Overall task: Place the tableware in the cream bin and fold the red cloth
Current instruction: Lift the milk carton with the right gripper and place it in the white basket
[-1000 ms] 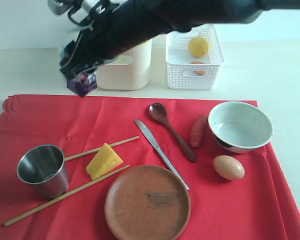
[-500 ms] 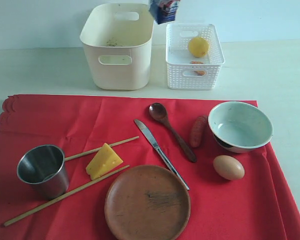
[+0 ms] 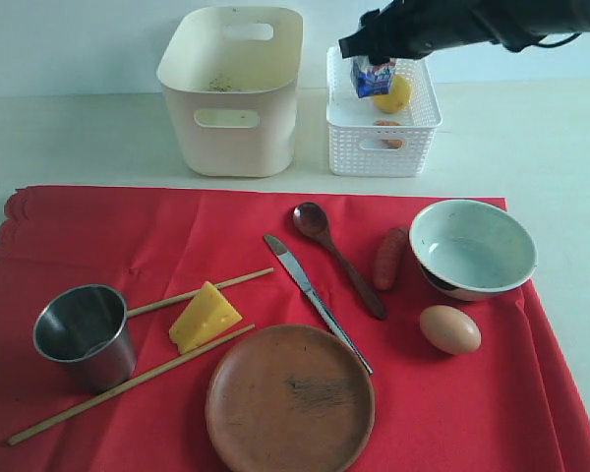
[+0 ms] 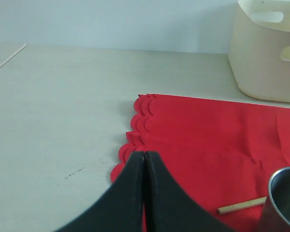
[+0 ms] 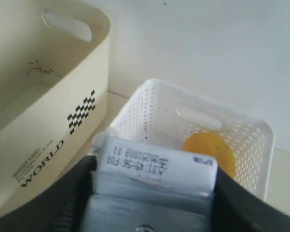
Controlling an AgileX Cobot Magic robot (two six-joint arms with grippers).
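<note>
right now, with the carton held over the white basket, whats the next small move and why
Probably lower the right gripper a little and open its fingers to set the carton in the basket. The carton is gripped just above the basket, next to the lemon, and does not yet rest inside.

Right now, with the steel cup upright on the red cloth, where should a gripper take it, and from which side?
Probably the rim of the steel cup, from straight above, straddling the wall: it stands upright with its mouth open, and chopsticks lie close beside its base.
</note>
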